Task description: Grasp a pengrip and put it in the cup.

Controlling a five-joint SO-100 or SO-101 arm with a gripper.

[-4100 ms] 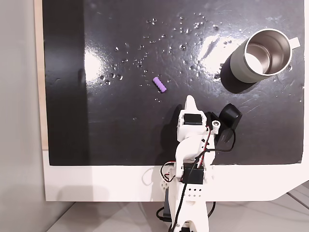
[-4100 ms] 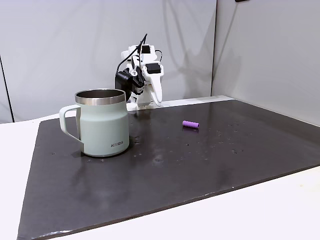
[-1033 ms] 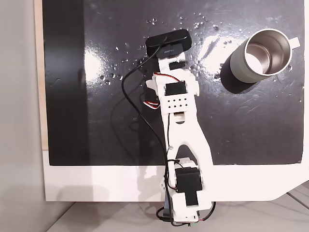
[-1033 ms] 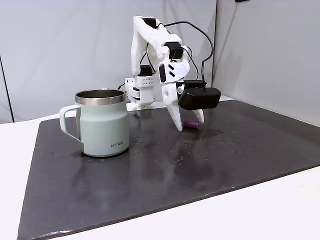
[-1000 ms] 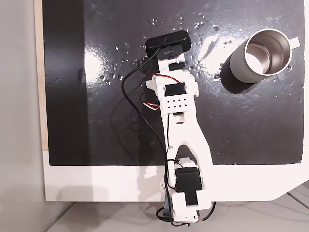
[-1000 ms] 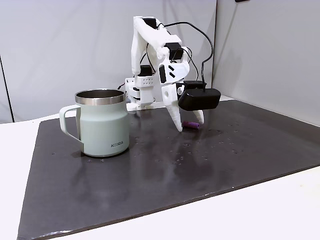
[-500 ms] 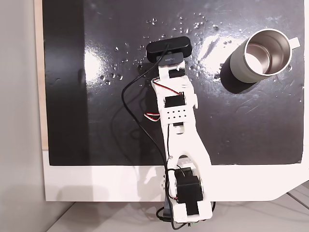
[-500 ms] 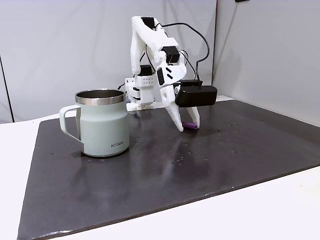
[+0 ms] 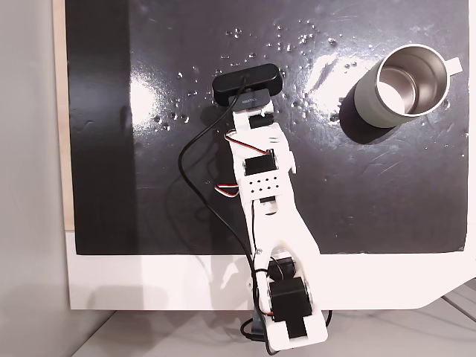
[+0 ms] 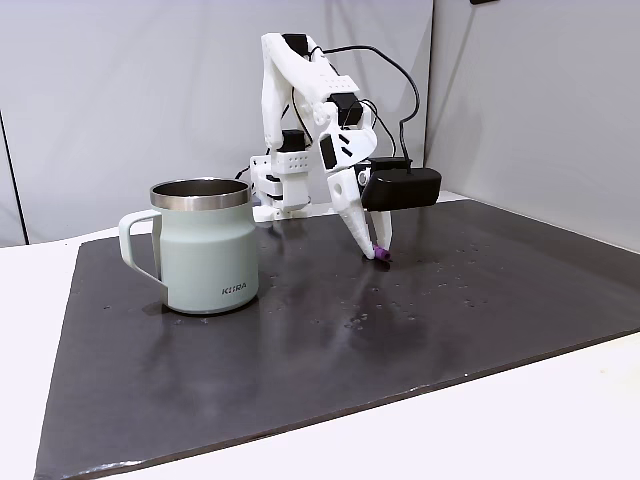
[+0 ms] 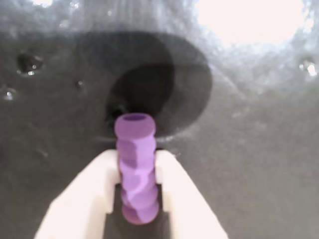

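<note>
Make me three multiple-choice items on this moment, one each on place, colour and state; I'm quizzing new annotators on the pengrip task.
1. Where is the pengrip?
A. in the cup
B. between the gripper's fingers
C. beside the cup's handle

2. What colour is the pengrip?
A. purple
B. green
C. orange

3. What does the cup hold?
A. water
B. the pengrip
C. nothing

Answers:
1 B: the wrist view shows the white fingers flanking it.
2 A: it is plainly purple in the wrist view.
3 C: a fixed view from above shows only bare shiny metal inside.

The gripper is shut on the pengrip.
</note>
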